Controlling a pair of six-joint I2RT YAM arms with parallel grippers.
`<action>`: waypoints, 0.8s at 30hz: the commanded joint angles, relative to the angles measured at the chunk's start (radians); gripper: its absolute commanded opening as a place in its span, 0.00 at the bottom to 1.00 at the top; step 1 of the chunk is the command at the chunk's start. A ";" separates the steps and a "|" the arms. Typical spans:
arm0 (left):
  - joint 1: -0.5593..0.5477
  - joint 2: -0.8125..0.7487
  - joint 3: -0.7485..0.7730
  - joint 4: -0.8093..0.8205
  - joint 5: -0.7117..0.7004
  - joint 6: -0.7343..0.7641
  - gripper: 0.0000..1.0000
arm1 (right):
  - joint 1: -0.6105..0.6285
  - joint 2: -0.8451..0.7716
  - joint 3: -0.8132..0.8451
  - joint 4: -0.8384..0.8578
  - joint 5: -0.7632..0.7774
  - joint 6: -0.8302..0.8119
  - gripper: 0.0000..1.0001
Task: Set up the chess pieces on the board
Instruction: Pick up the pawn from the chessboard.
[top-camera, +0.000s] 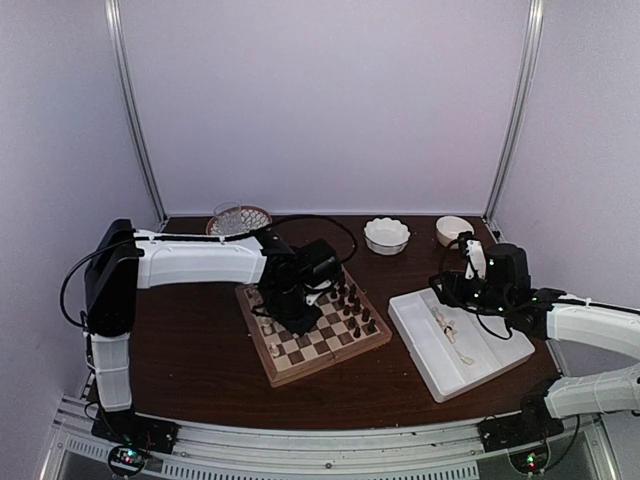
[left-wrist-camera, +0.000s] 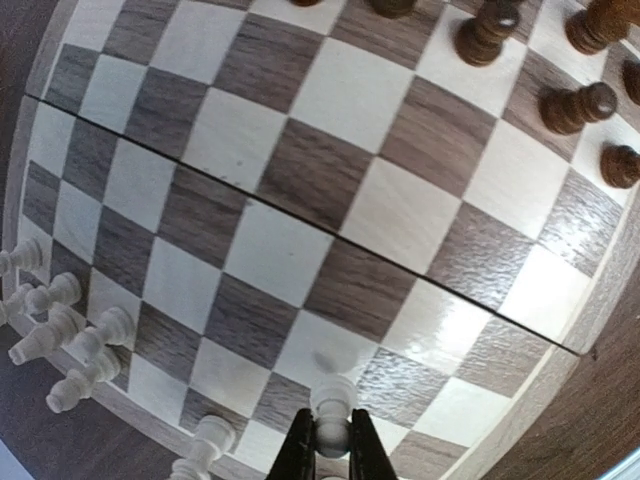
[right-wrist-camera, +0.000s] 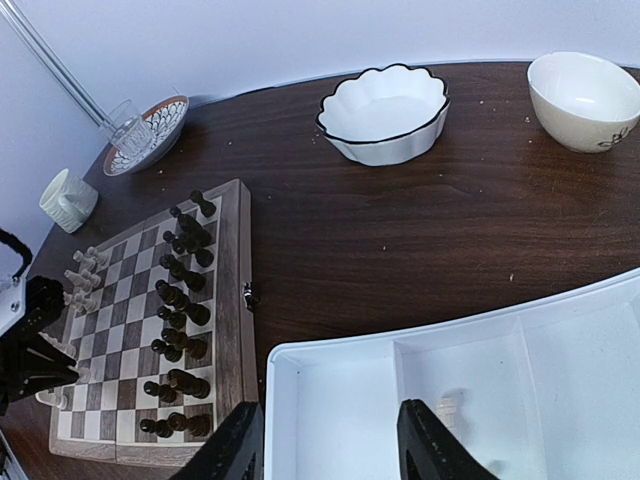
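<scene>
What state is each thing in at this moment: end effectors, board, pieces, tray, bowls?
Board, unfolded flat.
Left end effector, shut on a cream-white piece.
Cream-white piece, upright, one row in from the board's edge row.
Right end effector, open, empty, over the white tray.
Dark pieces, upright along one side.
White tray, holding a few cream pieces lying down.
Scalloped bowl, upright, empty.

Left pincer (left-wrist-camera: 330, 428) points down, pinched nearly closed; right pincer (right-wrist-camera: 330, 415) hangs partly open.
</scene>
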 joint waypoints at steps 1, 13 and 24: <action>0.036 -0.052 0.027 -0.036 -0.038 0.023 0.06 | 0.007 -0.002 -0.004 0.019 0.012 -0.010 0.49; 0.103 -0.052 0.038 -0.036 -0.047 0.047 0.06 | 0.007 -0.005 -0.006 0.018 0.011 -0.010 0.49; 0.135 -0.029 0.057 -0.037 -0.076 0.066 0.05 | 0.007 -0.003 -0.005 0.018 0.012 -0.010 0.49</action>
